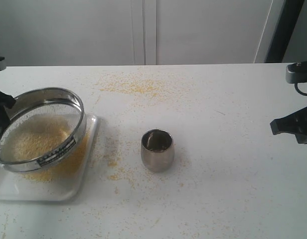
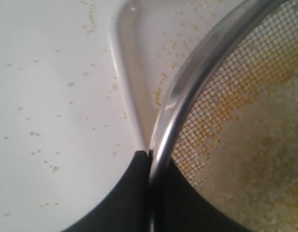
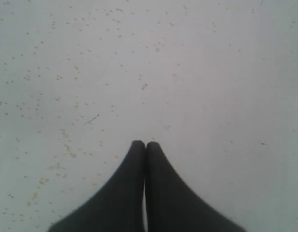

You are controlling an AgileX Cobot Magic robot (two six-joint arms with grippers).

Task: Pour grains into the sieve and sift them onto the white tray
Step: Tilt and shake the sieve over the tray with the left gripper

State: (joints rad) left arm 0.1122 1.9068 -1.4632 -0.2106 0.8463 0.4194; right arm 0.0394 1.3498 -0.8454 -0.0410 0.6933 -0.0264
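Note:
The sieve [image 1: 41, 128], a wide steel hoop with mesh bottom and a label strip, hangs tilted over the white tray [image 1: 88, 164] at the left. A heap of grains [image 1: 36, 139], yellow and whitish, lies on its mesh. Yellow granules [image 1: 64, 167] lie on the tray beneath it. My left gripper [image 1: 1, 107] is shut on the sieve's rim [image 2: 187, 92] at its left edge; in the left wrist view one finger [image 2: 132, 193] is outside the hoop, the other inside over the mesh. My right gripper [image 3: 145, 144] is shut on nothing, hovering over the table at the far right [image 1: 293, 127].
A small rounded steel cup [image 1: 157, 149] stands upright on the table's middle. Stray yellow specks [image 1: 138, 84] are sprinkled across the white table, thickest behind the cup and next to the tray. The tray's rim [image 2: 127, 87] runs just beside the sieve.

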